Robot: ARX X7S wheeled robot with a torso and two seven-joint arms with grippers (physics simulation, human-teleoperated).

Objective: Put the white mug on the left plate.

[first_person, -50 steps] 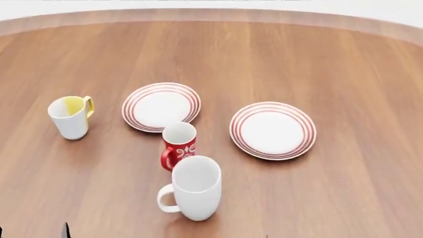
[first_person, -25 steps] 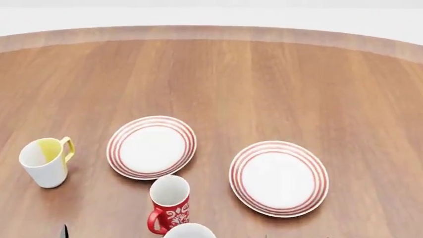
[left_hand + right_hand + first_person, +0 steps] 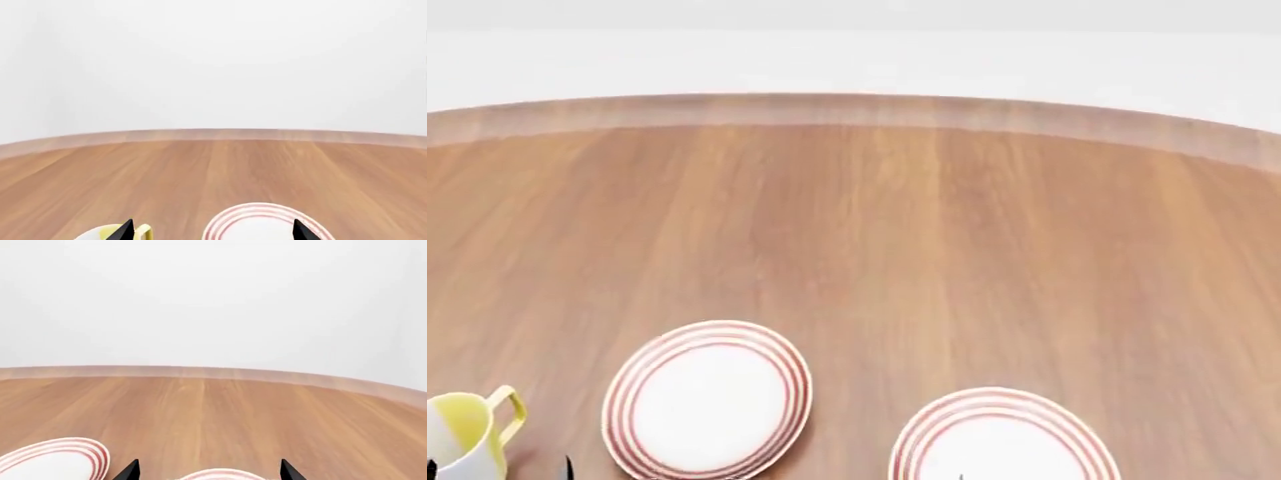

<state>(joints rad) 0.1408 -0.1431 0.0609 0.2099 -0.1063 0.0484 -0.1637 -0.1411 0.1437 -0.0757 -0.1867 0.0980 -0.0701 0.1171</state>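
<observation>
Two plates lie on the wooden table (image 3: 934,230) in the head view, both low in the picture. The left plate (image 3: 709,398), white with thin red rings round its rim, lies flat and bare; nothing rests on it. The right plate (image 3: 1004,440), of the same pattern, is cut by the lower edge and lies apart from the left one, with bare wood between them. A yellow-handled mug (image 3: 467,432) stands upright at the lower left corner, just beside the left plate and not touching it. The white mug shows in none of the views.

Table: warm brown wood, grain running away from the robot, with a curved far edge in a paler band. Beyond the edge the room is plain white, with no visible features.

Left gripper (image 3: 211,231): only two black fingertips show in the left wrist view, set wide apart with nothing between them, spread above the left plate and the yellow-handled mug's rim. Right gripper (image 3: 208,470): two black tips likewise spread, nothing held, with parts of both plates at the picture's lower edge.
</observation>
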